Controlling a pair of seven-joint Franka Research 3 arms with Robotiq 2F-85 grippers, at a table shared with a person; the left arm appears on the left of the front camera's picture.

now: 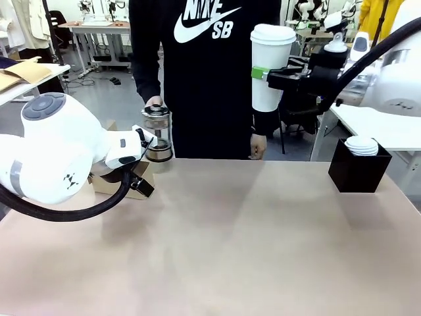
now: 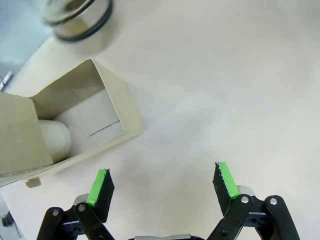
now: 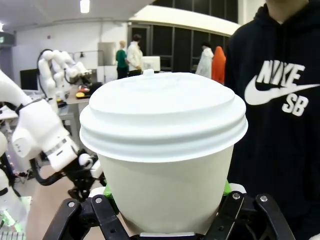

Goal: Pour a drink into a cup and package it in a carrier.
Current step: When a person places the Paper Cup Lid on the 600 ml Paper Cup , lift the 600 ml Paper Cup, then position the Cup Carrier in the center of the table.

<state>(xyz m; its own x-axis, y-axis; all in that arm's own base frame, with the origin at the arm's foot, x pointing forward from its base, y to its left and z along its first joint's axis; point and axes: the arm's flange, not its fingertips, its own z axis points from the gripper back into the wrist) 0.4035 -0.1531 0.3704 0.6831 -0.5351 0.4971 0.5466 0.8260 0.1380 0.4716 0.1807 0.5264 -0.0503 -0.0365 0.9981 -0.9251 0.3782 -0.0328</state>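
Observation:
My right gripper (image 1: pixel 271 74) is shut on the white paper cup (image 1: pixel 268 72), which carries a white lid and is held upright high above the table's far right. In the right wrist view the cup (image 3: pixel 162 165) sits between the green pads (image 3: pixel 107 190) of my right gripper (image 3: pixel 165 200). My left gripper (image 2: pixel 162 184) is open over bare table, just beside the cardboard carrier (image 2: pixel 112 107); a white rounded thing (image 2: pixel 54 140) lies in one slot. The carrier (image 1: pixel 112 183) is mostly hidden behind my left arm. A person's hand (image 1: pixel 153 103) rests on the glass press jug (image 1: pixel 158 135); whether any drink is in it is hard to tell.
A black square box (image 1: pixel 358 170) with a stack of white lids (image 1: pixel 362 145) stands at the table's right. The person (image 1: pixel 210 72) stands at the far edge, centre. The jug's base (image 2: pixel 77 20) is close beyond the carrier. The tan tabletop (image 1: pixel 230 243) stretches wide in front.

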